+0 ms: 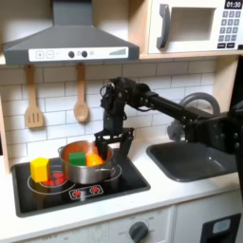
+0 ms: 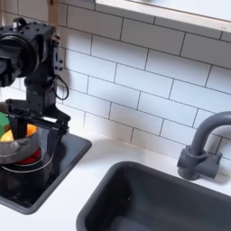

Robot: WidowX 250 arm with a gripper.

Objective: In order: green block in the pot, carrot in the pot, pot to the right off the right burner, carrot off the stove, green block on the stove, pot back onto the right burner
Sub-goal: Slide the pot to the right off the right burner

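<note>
Straddling the pot's rim, spread fingers (image 1: 98,142) grip nothing; microwave clock (image 1: 233,5) reads 01:30

The shiny steel pot (image 1: 87,163) sits on the black stove (image 1: 128,180), over the burner at the first exterior view's right. Inside it lie the orange carrot (image 1: 84,151) and the green block (image 1: 73,158), side by side. The dark grey sink (image 2: 153,200) lies beside the stove.

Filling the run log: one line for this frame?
gripper: astride pot rim, jaws unclear | green block, carrot: in pot | pot: on stove | sink: empty
</note>
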